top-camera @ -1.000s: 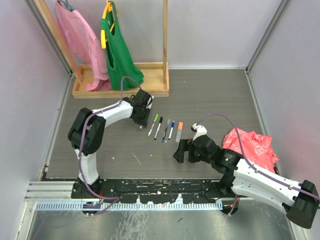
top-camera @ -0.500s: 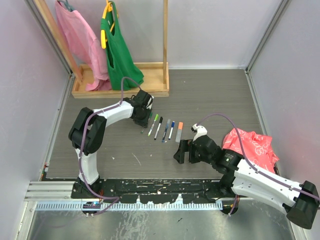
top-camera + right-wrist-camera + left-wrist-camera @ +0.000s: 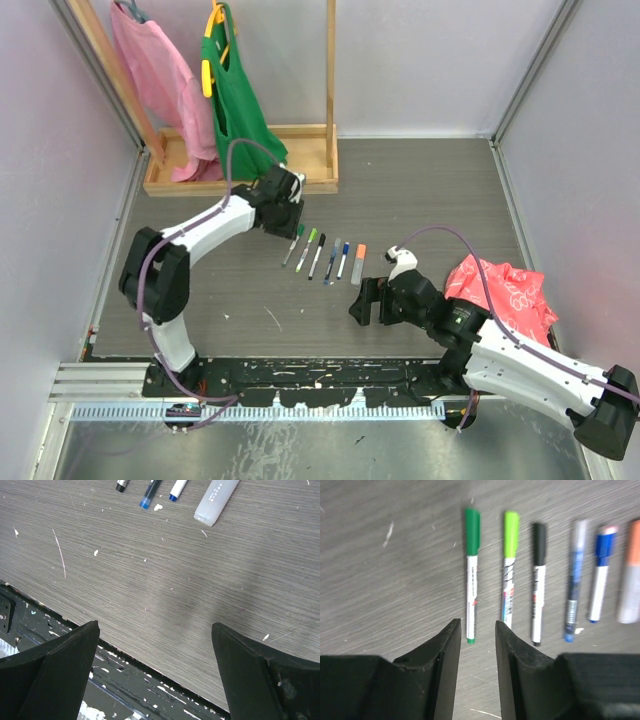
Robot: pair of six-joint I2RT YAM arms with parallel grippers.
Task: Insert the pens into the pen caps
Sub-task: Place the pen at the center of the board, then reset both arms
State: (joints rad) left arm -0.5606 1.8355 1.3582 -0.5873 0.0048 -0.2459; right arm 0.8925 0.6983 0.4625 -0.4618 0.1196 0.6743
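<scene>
Beyond the green pen [image 3: 471, 575], at the far side of the table [image 3: 430, 190]: a shallow wooden tray [image 3: 305, 184] at the foot of a rack, with a pink garment [image 3: 160, 75] and a green garment [image 3: 238, 115] hanging down into it. Anything else in there, hidden behind the cloth.

To the green pen's right, side by side in one row of pens: light green pen [image 3: 509, 570], black pen [image 3: 537, 580], grey-blue pen [image 3: 574, 580], blue pen [image 3: 600, 575], orange pen [image 3: 630, 575]. Seemingly all with pen caps [image 3: 472, 525] on, pointing toward the tray. Orange pen blurred and cut by the edge in the left wrist view; barrel print unreadable.

Over the green pen, left gripper [image 3: 477, 670], narrowly parted, gripping nothing. Nearer than the green pen and to its right, right gripper [image 3: 155, 680], spread wide, empty; in its own view, only the row's near tips. Farther right, a red patterned cloth [image 3: 505, 295], partly behind the right arm.
</scene>
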